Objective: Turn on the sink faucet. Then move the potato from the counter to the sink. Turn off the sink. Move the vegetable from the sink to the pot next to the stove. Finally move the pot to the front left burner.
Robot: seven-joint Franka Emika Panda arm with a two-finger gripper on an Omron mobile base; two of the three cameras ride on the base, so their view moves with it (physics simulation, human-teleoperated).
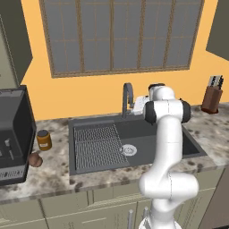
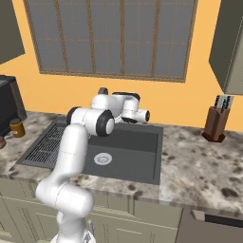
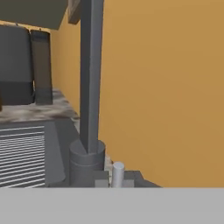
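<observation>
Step in hand: the first, turning on the sink faucet; no water visible at the spout, so judged not yet done. Largest item: marbled counter (image 1: 210,134), carrying the dark sink (image 1: 188,138) with a ribbed drain rack (image 1: 96,145) in its left half and a round drain (image 1: 129,150) at centre. At far left, a dark coffee machine (image 1: 13,129), with a lidded jar (image 1: 43,139) just beside it. Knife block (image 1: 211,96) at far right against the wall. Faucet (image 1: 127,96) upright at the back rim of the sink; base collar and small pale handle (image 3: 117,173) close ahead in the hand view. Gripper (image 1: 142,103) just beside the faucet, jaws partly open, nothing seen held. Potato (image 1: 35,159) on the counter, near the coffee machine, well apart from the sink. Next move, as judged: move the parted tips sideways to turn the handle between them.
</observation>
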